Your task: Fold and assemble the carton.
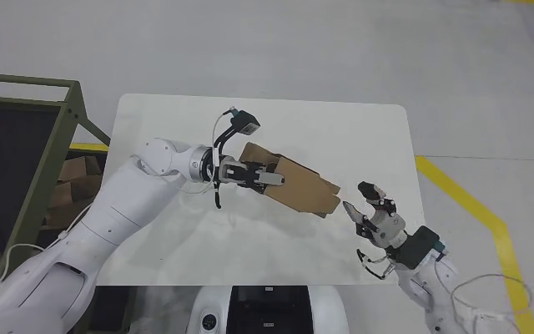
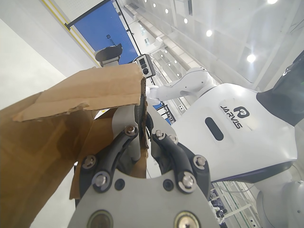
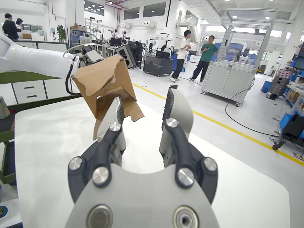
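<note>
**Top view.** The left gripper point(image 1: 275, 178) is clamped on the near-left end of a brown carton point(image 1: 300, 188). The carton is partly folded. It runs slantwise from that grip toward the right side of the white table point(image 1: 250, 259). The right gripper point(image 1: 359, 200) sits just beside the carton's far right corner with its fingers spread. Whether a fingertip touches the cardboard cannot be told here. A green-framed cart point(image 1: 71, 104) stands off the table's left edge.

**Left wrist view.** The fingers of the left gripper point(image 2: 142, 122) are closed narrowly on a thin corrugated edge of the carton point(image 2: 71, 91). The rest of the cardboard spreads away to one side of the grip, with one torn-edged flap folded over.

**Right wrist view.** The right gripper point(image 3: 144, 110) is wide apart and holds nothing. The carton point(image 3: 104, 79) hangs above the table point(image 3: 59, 148), beyond the fingertips and off toward one finger point(image 3: 118, 112). It is tilted, with its open end and loose flaps turned toward this gripper. Its lowest flap overlaps that finger in the picture, but contact cannot be confirmed. The other finger point(image 3: 177, 105) stands apart from the cardboard.
</note>
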{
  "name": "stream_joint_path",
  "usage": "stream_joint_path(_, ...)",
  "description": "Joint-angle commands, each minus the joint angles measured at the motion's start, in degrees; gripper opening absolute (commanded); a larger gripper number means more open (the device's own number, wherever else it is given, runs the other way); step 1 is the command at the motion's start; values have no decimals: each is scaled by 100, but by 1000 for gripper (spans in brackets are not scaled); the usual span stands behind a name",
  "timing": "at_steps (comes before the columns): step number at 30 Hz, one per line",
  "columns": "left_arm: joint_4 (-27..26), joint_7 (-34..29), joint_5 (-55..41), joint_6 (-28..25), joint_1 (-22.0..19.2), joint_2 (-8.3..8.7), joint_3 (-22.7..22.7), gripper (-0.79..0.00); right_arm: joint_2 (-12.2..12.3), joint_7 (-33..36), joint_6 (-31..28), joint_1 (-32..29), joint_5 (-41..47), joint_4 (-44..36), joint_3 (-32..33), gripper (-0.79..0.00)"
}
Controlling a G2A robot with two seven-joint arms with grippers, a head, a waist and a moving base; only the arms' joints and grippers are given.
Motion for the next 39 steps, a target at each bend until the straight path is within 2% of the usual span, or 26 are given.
stream_joint_path(1, 11, -3, 10, 3, 6, -9, -8, -785, 12, -95, -18, -136, 5, -79, 93, -132)
stream_joint_path(2, 16, -4, 15, 4, 9, -14, -6, -785, 12, -85, 32, -200, 37, -131, 123, -22)
stream_joint_path(3, 20, -5, 17, 5, 9, -21, -4, -785, 13, -14, 60, -245, 5, -218, 129, 0)
stream_joint_path(10, 25, 7, 67, -7, 10, -60, 10, -785, -26, 468, 537, -378, 176, -702, 71, 0)
stream_joint_path(17, 31, -7, 73, 7, 17, -77, 1, -785, -43, 851, 914, -544, -74, -1208, 53, 0)
stream_joint_path(22, 31, -34, 61, 34, 18, -89, -7, -785, -55, 1263, 1012, -517, -199, -1363, -17, 0)
stream_joint_path(30, 25, -62, 73, 62, 32, -103, -39, -785, -137, 1939, 1648, -353, 153, -1335, -211, 0)
stream_joint_path(33, 24, -69, 76, 69, 40, -106, -53, -785, -157, 2179, 1619, -218, 297, -1251, -296, 0)
stream_joint_path(37, 14, -68, 89, 67, 49, -111, -67, -785, -153, 2865, 1285, -24, 463, -1186, -310, 0)
stream_joint_path(39, 14, -71, 93, 71, 54, -111, -81, -785, -152, 2921, 1279, -12, 448, -1194, -304, 0)
